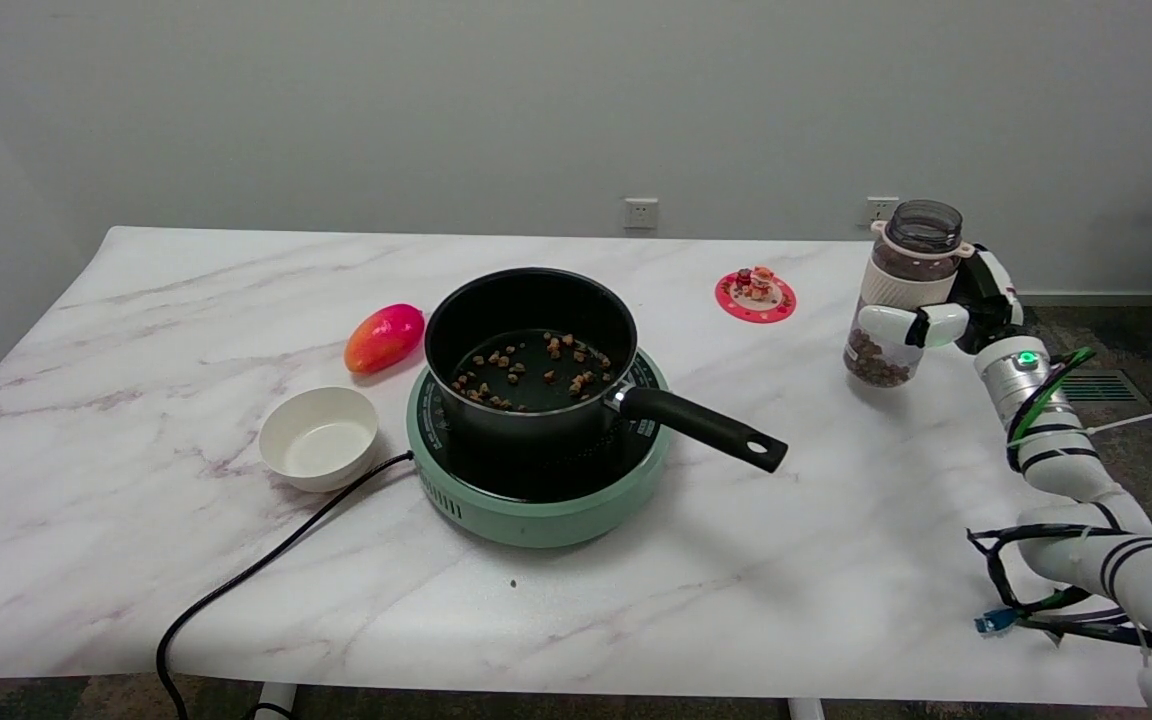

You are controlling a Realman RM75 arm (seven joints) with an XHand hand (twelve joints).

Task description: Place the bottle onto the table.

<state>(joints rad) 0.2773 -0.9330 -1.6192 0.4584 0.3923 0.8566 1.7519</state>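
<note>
Right hand grips the bottle from its right side, fingers wrapped across the front at mid-body, just under the white band. Bottle sits upright at the right end of the worktop, near the far right edge. Base looks to be touching or just above the surface; shadow hugs the base, but contact is hard to confirm from this angle.

Bottle is clear plastic, rigid, with a wide open mouth and no lid visible. Lower part is filled with brown pellets, so the weight sits low; likely moderate, not heavy. Smooth wall, probably slippery under hard fingers, so the white band and collar above the grip are a helpful stop against sliding. A mid-body hold suits it: close to the load, keeps it vertical. Tipping would spill pellets since the top is open. Not fragile, but a drop would scatter the contents.

Judged step: final lowering and release. Fingers should spread only once the base is flat, then back off sideways to avoid knocking it.

Elsewhere: black pot with the same pellets on a green cooker, white bowl, red-orange mango, pink coaster with a small figure, well apart from the bottle.
</note>
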